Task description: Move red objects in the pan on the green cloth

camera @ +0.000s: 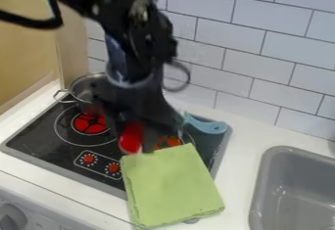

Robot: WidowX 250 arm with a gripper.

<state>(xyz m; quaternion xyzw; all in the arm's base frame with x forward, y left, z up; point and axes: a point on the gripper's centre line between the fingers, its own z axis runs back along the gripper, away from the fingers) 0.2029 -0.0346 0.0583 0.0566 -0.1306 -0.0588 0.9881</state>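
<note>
- Above the stove (40, 137), the gripper (134, 135) pinches a red object (131, 138) (rather blurred) between its fingers.
- The green cloth (172, 184) overlaps stove and counter (245, 138).

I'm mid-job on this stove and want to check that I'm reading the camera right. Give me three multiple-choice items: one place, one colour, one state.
1. Where is the silver metal pot?
A) In the grey sink
B) At the back left of the black stove, as the camera sees it
C) On the green cloth

2. What colour is the smooth utensil behind the cloth?
A) Light blue
B) Yellow
C) White

3. How is the green fabric cloth lying?
A) Crumpled into a ball
B) Draped over the pot
C) Flat

Key:
1 B: it shows beside the arm, at the stove's rear corner.
2 A: its broad end is light blue against the dark stovetop.
3 C: its surface is smooth and its edges are nearly straight.
</note>
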